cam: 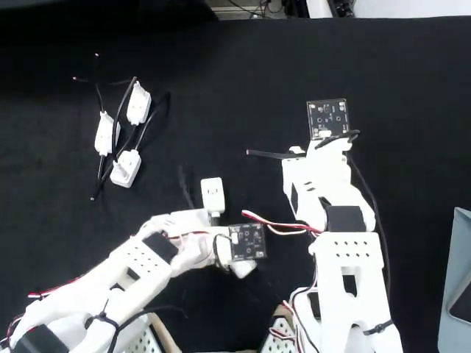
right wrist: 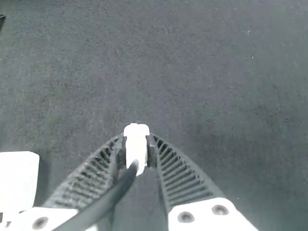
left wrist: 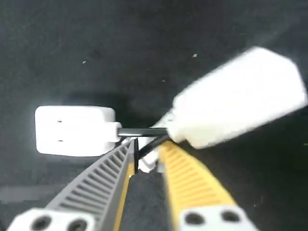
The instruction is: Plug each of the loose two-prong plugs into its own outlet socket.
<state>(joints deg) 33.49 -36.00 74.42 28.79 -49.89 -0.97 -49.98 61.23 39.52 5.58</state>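
White two-slot socket (left wrist: 72,131) sits steadied, the left hand (left wrist: 144,153) closing on its black cord (left wrist: 144,131); the right hand (right wrist: 136,147) clamps a small plug (right wrist: 136,132). Square prongs to slots, then push straight.

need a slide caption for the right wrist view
Right tool shut on a small white plug with a black cord, held over the black table.

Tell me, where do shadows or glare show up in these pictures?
High view: the white socket glares against the black cloth, hardly any shadow visible. Left wrist view: a soft dark shadow rims the socket. Right wrist view: even light on the cloth; the plug in the right tool looks washed out.
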